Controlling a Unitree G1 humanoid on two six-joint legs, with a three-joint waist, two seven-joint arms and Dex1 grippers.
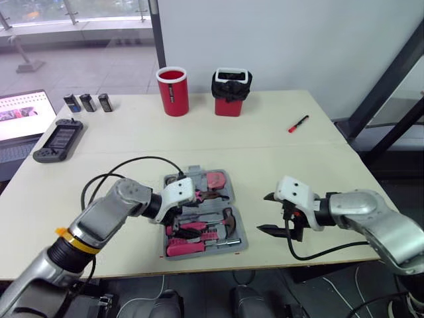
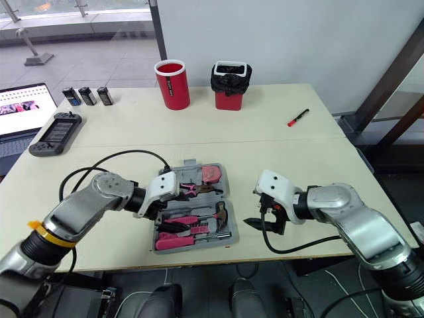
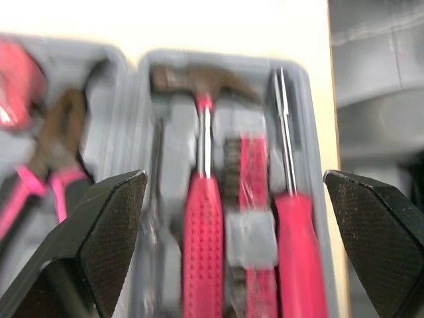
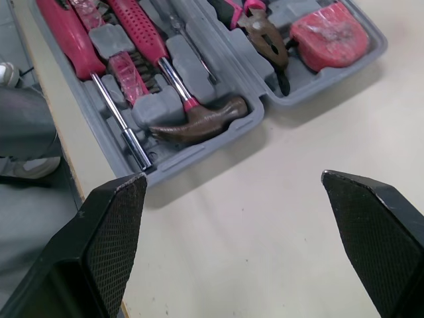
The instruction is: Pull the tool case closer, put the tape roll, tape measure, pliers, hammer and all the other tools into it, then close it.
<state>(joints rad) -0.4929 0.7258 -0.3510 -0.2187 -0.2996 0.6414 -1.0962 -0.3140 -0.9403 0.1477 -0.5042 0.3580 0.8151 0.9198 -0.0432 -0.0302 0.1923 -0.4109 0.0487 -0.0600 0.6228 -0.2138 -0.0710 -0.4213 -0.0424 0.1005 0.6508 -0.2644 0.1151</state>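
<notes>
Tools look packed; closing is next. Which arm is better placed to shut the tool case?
Probably left: the left gripper hangs open right over the tool case, while the right gripper is open beside it, apart.

Grey tool case (image 4: 199, 73) — pink-handled hammer (image 4: 142, 36).

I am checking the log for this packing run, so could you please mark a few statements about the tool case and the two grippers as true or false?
1. The tool case lies open on the table. True.
2. The hammer lies on the table outside the case. False: it sits inside the case.
3. The right gripper holds the pliers. False: it is open and empty, beside the case, and the pliers lie in the case.
4. The left gripper is open over the case. True.
5. A red marker lies on the table beyond the right gripper. True.
</notes>
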